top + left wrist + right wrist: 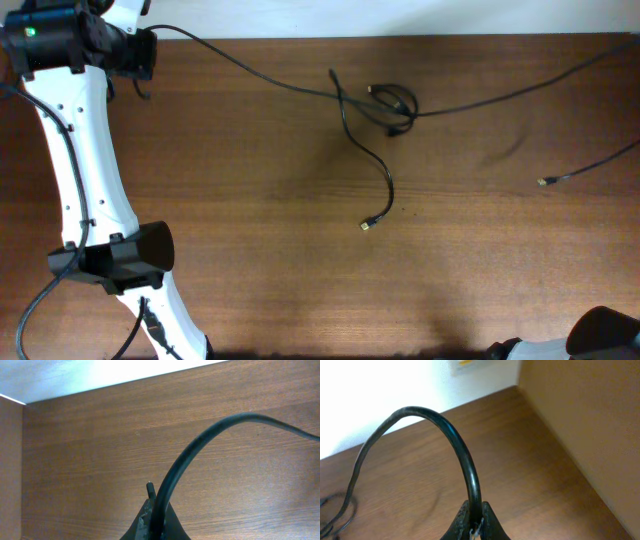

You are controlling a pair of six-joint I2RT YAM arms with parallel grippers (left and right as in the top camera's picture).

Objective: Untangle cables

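- Brown wood grain, matt and flat, made up the counter (250, 200). On it lay the cables (390, 185), thin black cords, round in section and smooth-skinned.
- The knot (393, 105) sat at the upper centre of the overhead frame as a small, tight cluster of loops. A long cable (260, 72) ran through it from the upper left to the upper right edge.
- A shorter strand curled down from the knot to a gold-tipped plug (367, 225) at mid-frame. Another cord (595, 165) with a similar tip lay well apart at the right edge.
- The left claw (152, 512) was clamped together on a black cable that arched up and off to the right.
- The right claw (474, 515) was pinched together on a cable that hooped over to the left. Both stretches looked like ends of the long cable.
- Pulling those ends apart could cinch the knot tighter, since the line threaded through its loops.
- The slick, slim sheath could slide out of the narrow fingertips under tension, or kink at the pinch.
- Dragging could sweep the loose plug across the wood and snag it in a loop.
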